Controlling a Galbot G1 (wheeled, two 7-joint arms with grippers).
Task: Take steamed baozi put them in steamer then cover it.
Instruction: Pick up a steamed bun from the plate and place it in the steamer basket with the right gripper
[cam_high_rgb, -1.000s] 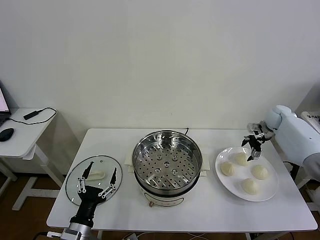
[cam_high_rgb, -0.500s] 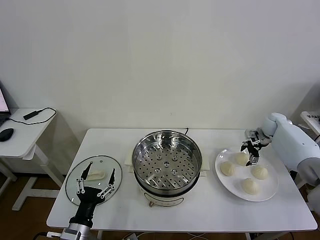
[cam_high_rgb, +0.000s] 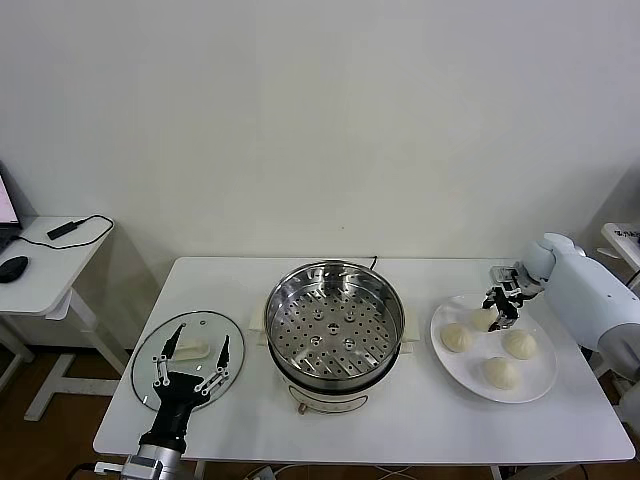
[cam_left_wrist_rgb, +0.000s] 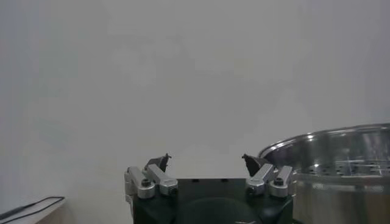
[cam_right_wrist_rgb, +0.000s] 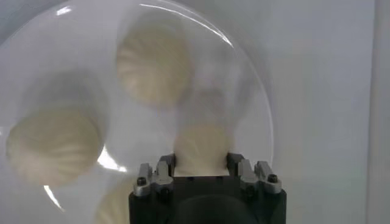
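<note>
Four cream-white baozi lie on a white plate (cam_high_rgb: 540, 385) at the right: the far one (cam_high_rgb: 482, 320), one on its left (cam_high_rgb: 456, 338), one on its right (cam_high_rgb: 519, 343) and a near one (cam_high_rgb: 501, 372). My right gripper (cam_high_rgb: 501, 306) is low over the far baozi, open, a finger on each side of it; in the right wrist view that baozi (cam_right_wrist_rgb: 201, 143) fills the gap of the gripper (cam_right_wrist_rgb: 200, 161). The steel steamer (cam_high_rgb: 335, 330) stands empty at the centre. The glass cover (cam_high_rgb: 146, 355) lies flat at the left. My left gripper (cam_high_rgb: 204, 338) hovers open over it.
The white table (cam_high_rgb: 400, 430) carries all of this; its right edge is close to the right of the plate. A side desk (cam_high_rgb: 45, 262) with a mouse (cam_high_rgb: 12, 268) stands at the far left. The steamer's wall (cam_left_wrist_rgb: 341, 152) shows in the left wrist view beside the left gripper (cam_left_wrist_rgb: 205, 159).
My right gripper has dropped lower and closer around the far baozi, and the right arm has shifted slightly. The left arm, cover and steamer have not moved.
</note>
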